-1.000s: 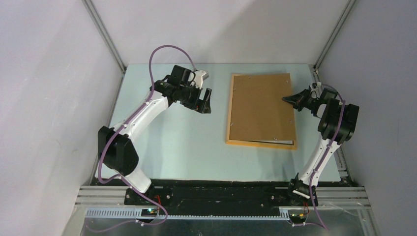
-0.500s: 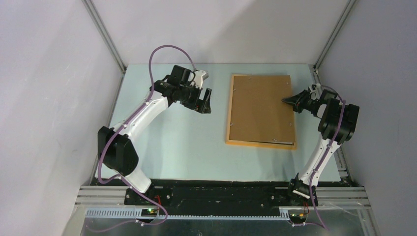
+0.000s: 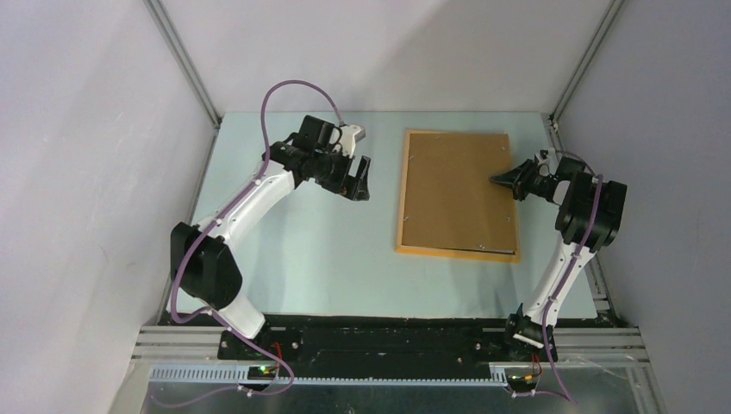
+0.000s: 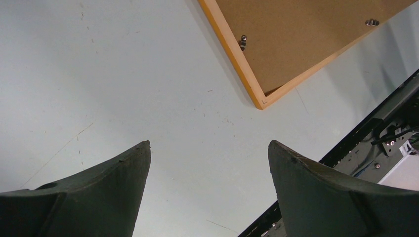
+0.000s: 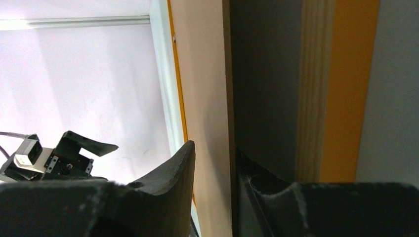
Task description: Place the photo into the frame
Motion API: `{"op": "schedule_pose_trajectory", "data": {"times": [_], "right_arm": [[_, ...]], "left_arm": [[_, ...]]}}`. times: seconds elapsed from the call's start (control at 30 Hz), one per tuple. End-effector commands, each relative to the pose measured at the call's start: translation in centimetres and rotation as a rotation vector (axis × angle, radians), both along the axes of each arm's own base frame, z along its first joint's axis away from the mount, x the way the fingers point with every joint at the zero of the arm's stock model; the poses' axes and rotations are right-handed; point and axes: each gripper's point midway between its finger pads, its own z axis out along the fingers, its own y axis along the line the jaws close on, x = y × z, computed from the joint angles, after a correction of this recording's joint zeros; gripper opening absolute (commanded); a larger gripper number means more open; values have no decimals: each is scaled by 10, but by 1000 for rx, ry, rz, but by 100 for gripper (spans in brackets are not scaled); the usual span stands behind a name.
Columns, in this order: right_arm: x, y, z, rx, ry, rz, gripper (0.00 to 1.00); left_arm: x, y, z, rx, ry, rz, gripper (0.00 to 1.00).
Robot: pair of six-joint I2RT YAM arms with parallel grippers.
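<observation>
The orange-yellow frame (image 3: 402, 200) lies face down on the pale table, with the brown backing board (image 3: 455, 190) resting in it. The photo is hidden from view. My right gripper (image 3: 496, 179) reaches in at the frame's right rail. In the right wrist view its jaws (image 5: 215, 147) stand a little apart, the board's thin edge (image 5: 202, 74) runs between them, and the orange rail (image 5: 348, 89) lies just beside. My left gripper (image 3: 358, 193) hovers over bare table left of the frame, wide open and empty (image 4: 208, 145). The frame's near corner (image 4: 262, 101) shows ahead of it.
Small metal turn clips (image 4: 242, 40) sit along the board's edge. Grey enclosure walls (image 3: 103, 172) stand close on three sides. The black base rail (image 3: 388, 341) runs along the near edge. Bare table (image 3: 302, 259) stretches left of and in front of the frame.
My right gripper's jaws have parted. The board's lifted right edge has sunk down into the frame, and the pale strip at its near edge has narrowed. The left arm has stayed still.
</observation>
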Motion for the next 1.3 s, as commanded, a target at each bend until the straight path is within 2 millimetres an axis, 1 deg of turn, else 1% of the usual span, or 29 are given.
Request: {"op": "schedule_pose_trajectory", "data": {"times": [0.0,0.17,0.3,0.4,0.67,0.77,0.9,1.07,1.17,1.27], "right_arm": [[9,7,8,-48,-40,39,35],[11,7,7,-71,-27,43,39],[16,5,10,-96,-36,43,41],[14,7,8,-99,-11,46,42],[18,19,7,-133,-5,74,44],[18,20,5,-141,2,77,44],[14,22,2,-148,19,87,41],[16,22,6,-146,18,92,33],[14,25,3,-152,43,112,32],[15,26,2,-164,55,118,34]], "left_arm": [[2,2,19,-21,-70,-10,93],[2,2,19,-21,-71,-11,93],[2,2,19,-20,-71,-12,93],[2,2,17,-19,-67,-12,93],[4,1,10,-12,-49,-12,93],[4,0,7,-11,-40,-12,93],[5,-2,4,-13,-27,-11,93],[10,-5,-2,-12,-6,-3,93],[15,-7,-10,-3,13,4,93],[22,-10,-17,2,31,9,92]]}}
